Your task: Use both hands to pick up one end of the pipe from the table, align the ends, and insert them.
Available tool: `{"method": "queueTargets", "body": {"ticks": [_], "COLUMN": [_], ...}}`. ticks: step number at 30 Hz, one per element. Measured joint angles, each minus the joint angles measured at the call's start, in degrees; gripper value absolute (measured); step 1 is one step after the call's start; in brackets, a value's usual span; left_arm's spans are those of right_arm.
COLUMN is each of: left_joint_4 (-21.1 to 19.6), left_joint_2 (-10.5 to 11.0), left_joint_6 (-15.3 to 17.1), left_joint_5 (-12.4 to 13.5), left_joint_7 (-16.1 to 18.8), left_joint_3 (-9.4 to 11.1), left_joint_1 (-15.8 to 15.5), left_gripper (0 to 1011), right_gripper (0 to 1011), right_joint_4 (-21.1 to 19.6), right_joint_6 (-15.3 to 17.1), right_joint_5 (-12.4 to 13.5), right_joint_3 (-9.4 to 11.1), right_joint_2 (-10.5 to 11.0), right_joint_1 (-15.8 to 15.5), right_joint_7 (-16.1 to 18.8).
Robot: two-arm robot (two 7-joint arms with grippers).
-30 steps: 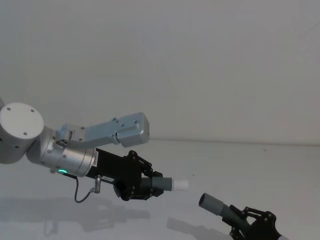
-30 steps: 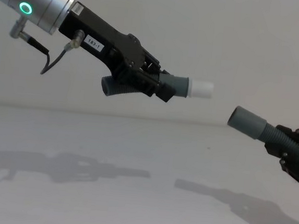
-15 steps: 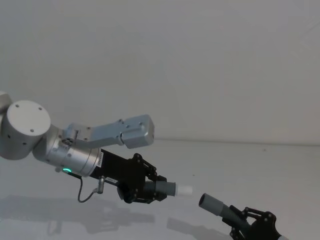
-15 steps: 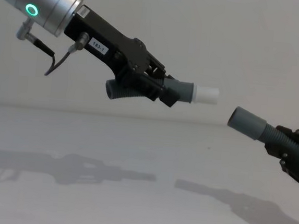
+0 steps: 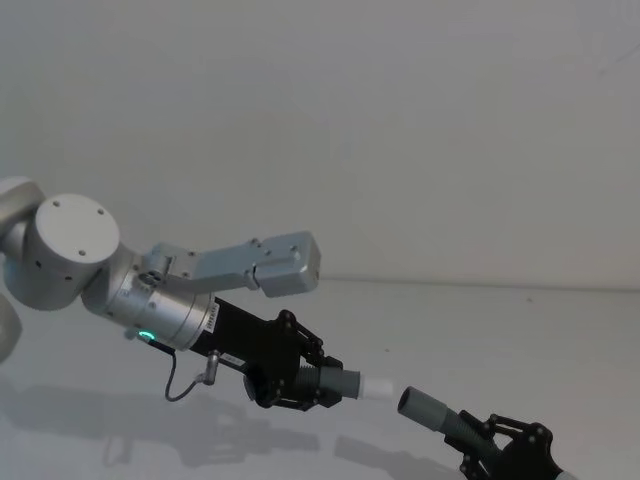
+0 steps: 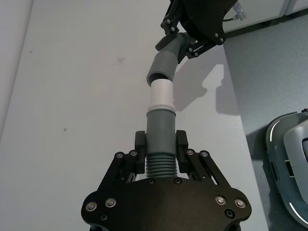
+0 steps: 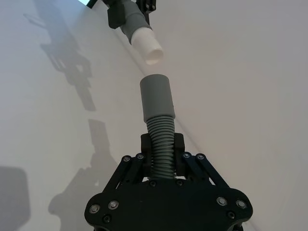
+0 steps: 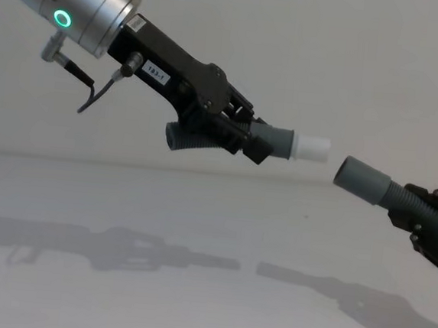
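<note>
My left gripper (image 8: 252,141) is shut on the ribbed pipe piece (image 8: 206,138), held above the table (image 8: 196,246). Its white tube tip (image 8: 312,148) points right at the other piece's socket cuff (image 8: 360,179), with a small gap between them. My right gripper (image 8: 427,211) is shut on that second ribbed piece at the right edge. In the head view the white tip (image 5: 378,387) sits just left of the socket (image 5: 422,407). In the left wrist view the tip (image 6: 160,94) nearly meets the socket (image 6: 161,70). In the right wrist view the socket (image 7: 156,95) faces the tip (image 7: 147,48), slightly offset.
A plain wall (image 5: 400,120) rises behind the table. The arms' shadows (image 8: 119,251) fall on the white surface below. A grey and white rounded body (image 6: 288,159) lies beyond the table edge in the left wrist view.
My left arm has carried its pipe piece rightward and a little down, so the gap between the white tip and the socket has shrunk. The right gripper has stayed still.
</note>
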Motion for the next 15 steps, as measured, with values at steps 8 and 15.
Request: {"method": "queueTargets", "body": {"ticks": [8, 15], "left_joint_4": [1.4, 2.6], "left_joint_2": [-0.7, -1.3], "left_joint_6": [-0.5, -1.2], "left_joint_5": [-0.1, -0.4], "left_joint_7": [-0.6, -1.1], "left_joint_3": [0.6, 1.1], "left_joint_1": [-0.9, -1.5], "left_gripper": [332, 332], "right_gripper": [233, 233], "right_joint_4": [0.0, 0.0], "right_joint_6": [-0.1, -0.6], "right_joint_5": [0.0, 0.1], "right_joint_3": [0.0, -0.2], "right_joint_2": [0.1, 0.2], "right_joint_1": [0.0, 0.1], "right_joint_7": [0.0, -0.1]}}
